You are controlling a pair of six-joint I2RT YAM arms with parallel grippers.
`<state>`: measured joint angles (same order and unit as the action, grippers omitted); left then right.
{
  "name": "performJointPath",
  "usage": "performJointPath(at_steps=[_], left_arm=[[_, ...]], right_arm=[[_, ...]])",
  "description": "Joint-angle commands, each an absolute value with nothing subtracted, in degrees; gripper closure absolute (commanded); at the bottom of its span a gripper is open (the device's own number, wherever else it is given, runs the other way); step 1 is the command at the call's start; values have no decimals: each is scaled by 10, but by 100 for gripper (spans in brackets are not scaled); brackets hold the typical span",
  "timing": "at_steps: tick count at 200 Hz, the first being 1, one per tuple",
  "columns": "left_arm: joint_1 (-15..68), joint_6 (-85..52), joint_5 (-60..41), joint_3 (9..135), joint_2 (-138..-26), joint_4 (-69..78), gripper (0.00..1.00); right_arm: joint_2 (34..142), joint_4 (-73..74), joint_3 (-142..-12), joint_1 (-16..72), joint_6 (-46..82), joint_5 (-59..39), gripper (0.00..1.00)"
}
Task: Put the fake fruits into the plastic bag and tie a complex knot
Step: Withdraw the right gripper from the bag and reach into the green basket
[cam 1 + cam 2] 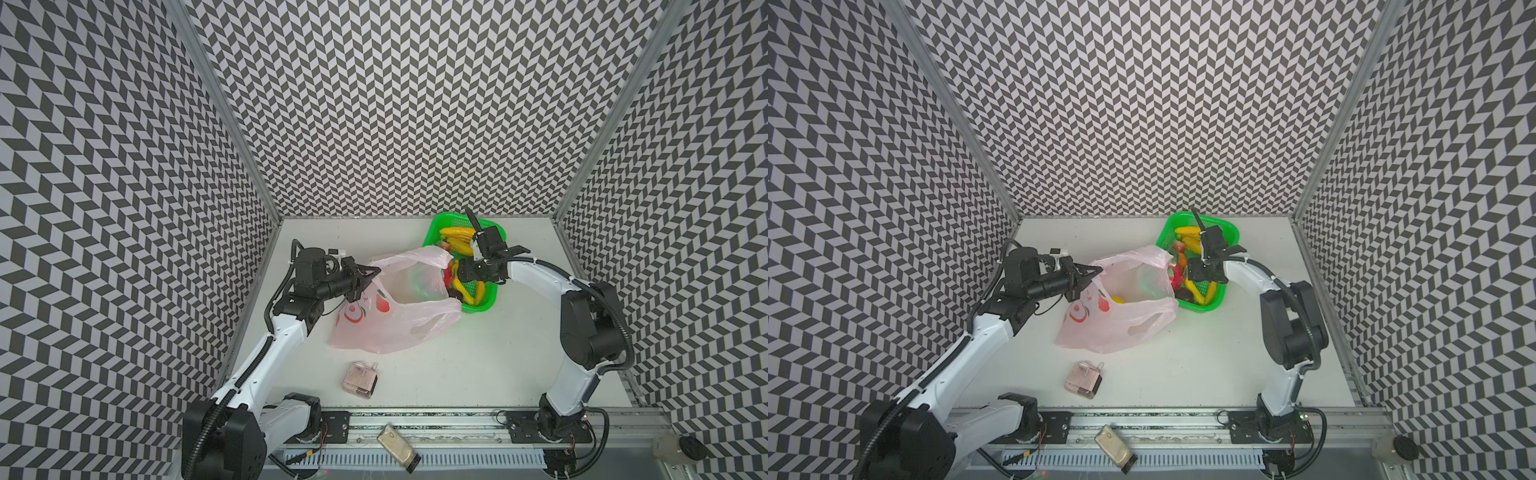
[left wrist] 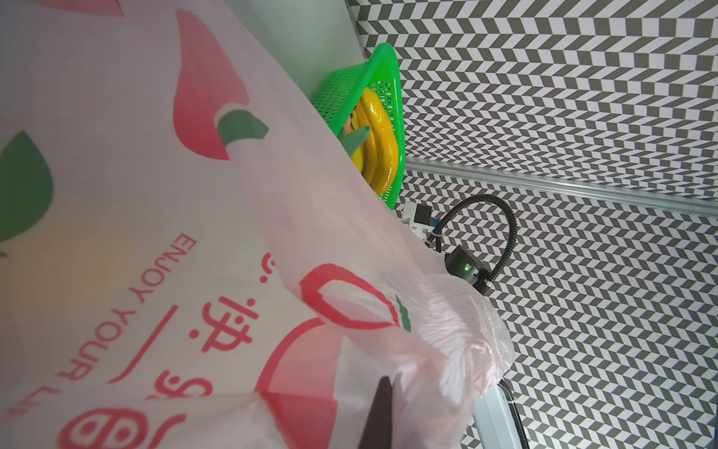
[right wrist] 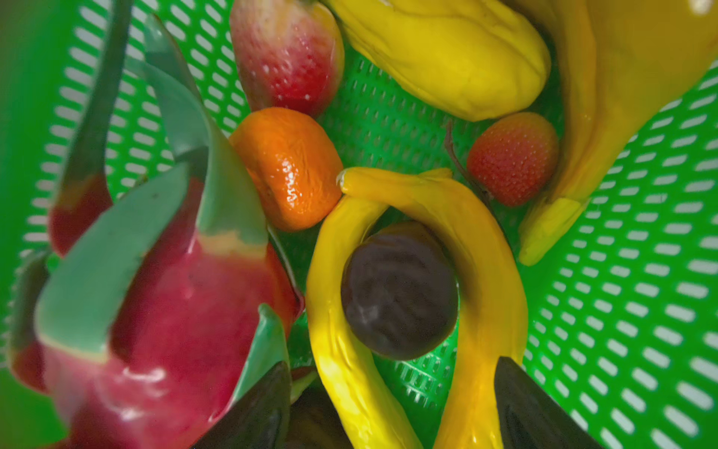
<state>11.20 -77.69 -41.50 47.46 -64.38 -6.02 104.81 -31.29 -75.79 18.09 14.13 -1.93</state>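
Your fake fruits (image 1: pixel 457 245) are heaped in the green basket (image 1: pixel 482 307), which stands by the far edge of the desk (image 1: pixel 478 365), right of its middle. From the right wrist you see them close: the pink dragon fruit (image 3: pixel 175 311) with its green scales, the orange (image 3: pixel 287 167) just beside it, a speckled red-and-yellow mango-like fruit, a small round red lychee, a fat yellow bunch of bananas (image 3: pixel 447 50), and a curved pair of bananas (image 3: pixel 485 252) wrapped around the dark brown round fruit (image 3: pixel 400 291). Your right gripper (image 3: pixel 392 365) reaches down into the basket with its fingers (image 3: pixel 544 408) spread wide, one on each side of that curved pair. Nothing is clamped between them, and you cannot tell whether either one touches a fruit.

The plastic bag (image 1: pixel 399 328) lies across the middle of the desk, its mouth gaping toward the basket and its far flap overlapping the basket's left wall in both top views. In a top view a small yellow shape (image 1: pixel 1119 299) shows inside the mouth, too small to name.

Your left gripper (image 1: pixel 375 272) is pinched tight on the bag's rim on the side away from the basket, holding that edge up off the desk. From the left wrist the bag's printed film fills most of the view, with one dark fingertip (image 2: pixel 379 412) against it.

A small pinkish clear box (image 1: pixel 360 380) lies near the front edge of the desk, apart from the bag
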Motion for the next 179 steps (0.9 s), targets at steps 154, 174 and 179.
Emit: performJointPath(at_steps=[154, 174, 179], left_arm=[[107, -781, -422, 469, -635, -51, 100], [107, -780, -421, 469, -635, -52, 100], [107, -780, -422, 469, -636, -51, 100]], right_arm=[[1162, -292, -814, 176, 118, 19, 32], [1168, -291, -815, 176, 117, 17, 34], [1168, -290, -815, 176, 116, 16, 34]])
